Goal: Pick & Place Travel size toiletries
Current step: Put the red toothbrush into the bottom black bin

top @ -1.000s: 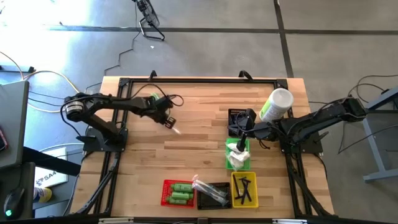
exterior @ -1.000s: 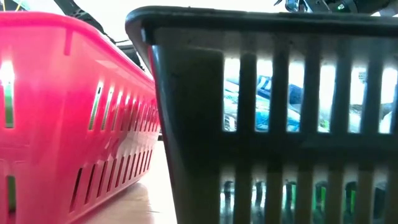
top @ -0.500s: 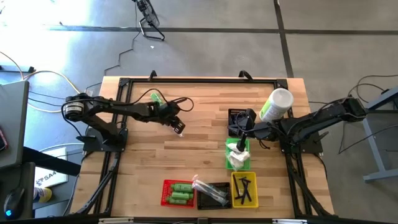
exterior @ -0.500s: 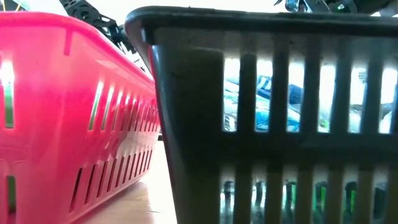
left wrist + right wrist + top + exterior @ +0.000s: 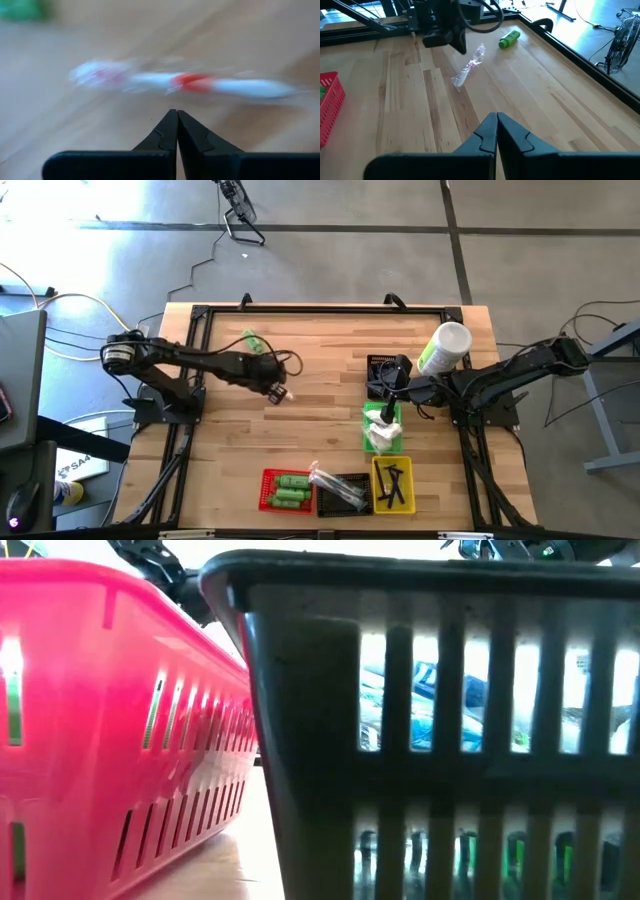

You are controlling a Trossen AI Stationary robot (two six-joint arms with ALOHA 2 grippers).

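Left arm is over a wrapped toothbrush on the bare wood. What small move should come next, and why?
Probably open the left gripper before lowering. Its fingers are shut, and the wrapped toothbrush lies flat on the table just ahead of the tips, not gripped. Shut fingers could only push it. The right gripper waits, shut, over the black basket behind the green one.

Overhead looks down on table [image 5: 330,340]; low view hugs baskets [image 5: 420,740].
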